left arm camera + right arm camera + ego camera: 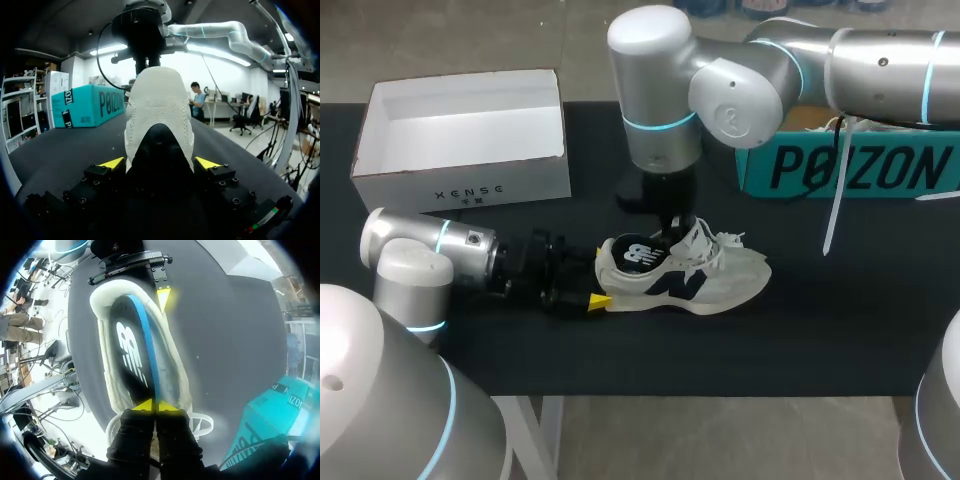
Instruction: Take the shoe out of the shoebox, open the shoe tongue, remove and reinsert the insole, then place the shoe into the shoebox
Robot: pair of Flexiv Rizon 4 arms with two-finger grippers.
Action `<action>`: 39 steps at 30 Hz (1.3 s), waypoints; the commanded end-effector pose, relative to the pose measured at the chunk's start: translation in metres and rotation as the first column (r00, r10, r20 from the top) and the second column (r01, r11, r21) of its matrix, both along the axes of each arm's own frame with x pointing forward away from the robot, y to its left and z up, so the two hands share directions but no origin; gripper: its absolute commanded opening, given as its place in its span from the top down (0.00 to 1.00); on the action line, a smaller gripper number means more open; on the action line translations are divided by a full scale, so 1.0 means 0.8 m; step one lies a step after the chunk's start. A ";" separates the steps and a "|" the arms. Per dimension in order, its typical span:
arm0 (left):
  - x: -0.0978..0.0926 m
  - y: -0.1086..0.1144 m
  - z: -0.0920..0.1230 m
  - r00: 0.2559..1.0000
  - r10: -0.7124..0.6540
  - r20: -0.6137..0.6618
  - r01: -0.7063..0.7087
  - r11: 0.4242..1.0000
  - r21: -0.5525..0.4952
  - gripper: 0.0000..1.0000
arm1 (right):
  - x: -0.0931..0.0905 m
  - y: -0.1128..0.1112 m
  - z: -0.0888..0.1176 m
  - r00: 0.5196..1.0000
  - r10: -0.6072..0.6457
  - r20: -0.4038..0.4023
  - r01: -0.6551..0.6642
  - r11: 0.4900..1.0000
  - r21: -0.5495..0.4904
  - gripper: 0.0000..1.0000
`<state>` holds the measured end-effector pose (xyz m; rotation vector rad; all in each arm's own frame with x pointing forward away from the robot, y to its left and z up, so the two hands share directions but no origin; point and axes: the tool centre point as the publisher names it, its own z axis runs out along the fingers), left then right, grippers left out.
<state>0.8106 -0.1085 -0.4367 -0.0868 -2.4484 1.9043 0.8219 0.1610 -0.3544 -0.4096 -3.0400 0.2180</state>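
shoe (685, 280): on table (820, 330), toe toward my right
left gripper (160, 162): fingers clamp heel, in line with shoe's length
right gripper (156, 406): above opening, tips pinched narrow on insole (130, 350)
next: probably pull up and back toward heel

- The head view looks from above and behind, down on the whole black table (820, 330). It stands the farthest away, and the shoe (685, 275) lies near its middle.
- The left wrist view sits low over the table (60, 155). It faces level along its fingers to the heel of the shoe (159, 110), which is very near.
- The right wrist view looks straight down from just above the shoe (175, 375), into its opening and onto the insole (131, 355).
- All three views share the shoe and the teal box (860, 165). It stands beyond the shoe for the left wrist.
- The left wrist view also takes in the right arm (145, 30) over the shoe. The right wrist view takes in the left arm (130, 262) and its yellow fingertip (163, 297) at the heel.
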 end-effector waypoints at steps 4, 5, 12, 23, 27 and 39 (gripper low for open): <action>0.001 -0.001 -0.005 1.000 0.002 0.001 -0.002 1.000 0.000 1.00 | 0.003 -0.014 0.012 1.000 -0.021 0.011 0.021 0.999 0.025 1.00; 0.001 -0.001 -0.005 1.000 0.002 0.001 -0.002 1.000 0.000 1.00 | 0.004 -0.011 0.012 1.000 -0.020 0.012 0.019 0.999 0.026 1.00; 0.001 -0.001 -0.005 1.000 0.002 0.001 -0.002 1.000 0.000 1.00 | 0.004 0.008 -0.005 1.000 0.002 -0.017 -0.002 0.999 0.043 1.00; 0.001 -0.001 -0.005 1.000 0.002 0.001 -0.002 1.000 0.000 1.00 | 0.014 0.056 -0.004 0.997 0.072 -0.020 -0.071 0.996 0.059 1.00; 0.001 -0.001 -0.005 1.000 0.002 0.001 -0.002 1.000 0.000 1.00 | 0.018 0.062 0.006 0.996 0.085 -0.009 -0.084 0.994 0.066 1.00; 0.001 -0.001 -0.005 1.000 0.002 0.001 -0.002 1.000 0.000 1.00 | 0.022 0.024 0.043 0.998 0.024 0.050 -0.030 0.992 0.122 1.00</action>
